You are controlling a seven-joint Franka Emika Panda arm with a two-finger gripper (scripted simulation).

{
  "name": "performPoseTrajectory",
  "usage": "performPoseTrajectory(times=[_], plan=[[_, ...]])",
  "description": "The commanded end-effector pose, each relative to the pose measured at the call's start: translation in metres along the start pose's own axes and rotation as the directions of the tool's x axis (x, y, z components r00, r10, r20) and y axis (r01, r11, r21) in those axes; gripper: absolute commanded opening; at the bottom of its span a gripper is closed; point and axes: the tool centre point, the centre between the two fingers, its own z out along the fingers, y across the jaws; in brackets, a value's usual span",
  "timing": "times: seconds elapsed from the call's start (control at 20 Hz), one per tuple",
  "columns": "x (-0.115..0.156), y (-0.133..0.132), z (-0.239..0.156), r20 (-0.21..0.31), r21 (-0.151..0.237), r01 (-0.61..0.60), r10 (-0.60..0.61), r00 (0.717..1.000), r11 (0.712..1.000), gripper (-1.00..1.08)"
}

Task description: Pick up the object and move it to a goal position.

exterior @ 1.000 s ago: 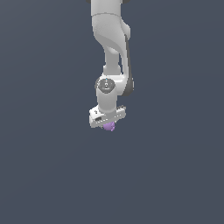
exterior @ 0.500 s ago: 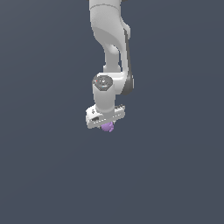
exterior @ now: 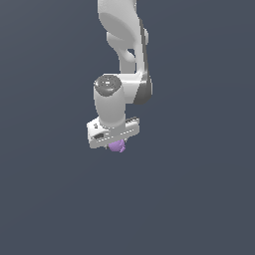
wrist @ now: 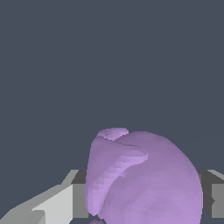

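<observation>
The object [exterior: 118, 146] is a small light-purple lump, roughly round with an uneven surface, and it sits directly under the white gripper [exterior: 117, 145] near the middle of the exterior view. Only its lower part shows there, poking out below the gripper's wide crossbar; the upper part is hidden behind that bar. In the wrist view the object [wrist: 142, 179] fills much of the picture: a rounded body with a folded ridge across its upper side and a small raised lip at its crown. Pale and dark grey parts of the gripper's fingers [wrist: 57, 202] show just beside it on either side, and the jaws appear to be closed around the object, gripping it, though the contact points themselves are hidden by the lump.

The gripper points downward, its crossbar tilted a little so that the end toward the exterior view's left sits lower than the end toward the right. Above it rises the white arm [exterior: 119, 94], with a round grey-capped joint over the gripper and a thicker link with a dark band climbing to the top edge of the view.

Around all this there is only a flat, even dark blue-grey ground [exterior: 199, 189]. No shadow or edge shows whether the object touches it or hangs above it; that cannot be told.
</observation>
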Motion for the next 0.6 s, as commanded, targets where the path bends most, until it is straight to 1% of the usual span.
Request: performPoseTrajectory(times=[0.0, 0.25, 0.55], plan=[[0.009, 0.009, -0.016, 0.001, 0.0, 0.0, 0.0, 1.0, 1.0, -1.0], [0.023, 0.022, -0.038, 0.001, 0.0, 0.0, 0.0, 1.0, 1.0, -1.0], [0.033, 0.031, -0.052, 0.001, 0.0, 0.001, -0.001, 1.0, 1.0, -1.0]])
